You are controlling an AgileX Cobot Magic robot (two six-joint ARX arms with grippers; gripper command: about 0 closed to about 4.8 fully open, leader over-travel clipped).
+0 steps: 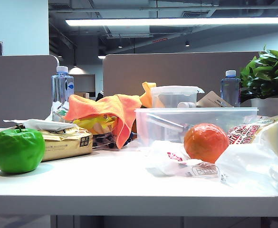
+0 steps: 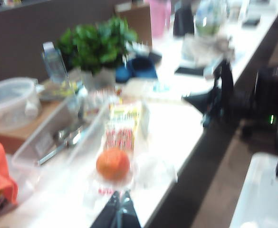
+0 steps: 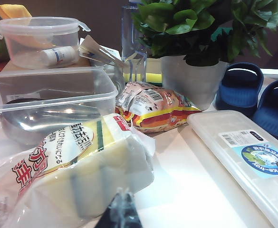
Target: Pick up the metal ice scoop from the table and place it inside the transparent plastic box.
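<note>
We see the metal ice scoop (image 3: 48, 118) already lying inside the transparent plastic box (image 1: 196, 114), which stands toward the far right of the table (image 1: 105, 183) behind an orange (image 1: 206, 142). The left gripper (image 2: 119, 205) hangs above the table's near edge with its fingers almost together. The right gripper (image 3: 122, 209) sits low by a sponge pack (image 3: 77, 166); its jaws are shut and empty.

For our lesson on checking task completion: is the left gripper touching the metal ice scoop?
Apart. The left wrist view shows the left gripper almost shut above the table's near edge, while the metal ice scoop lies inside the transparent plastic box, well away.
</note>
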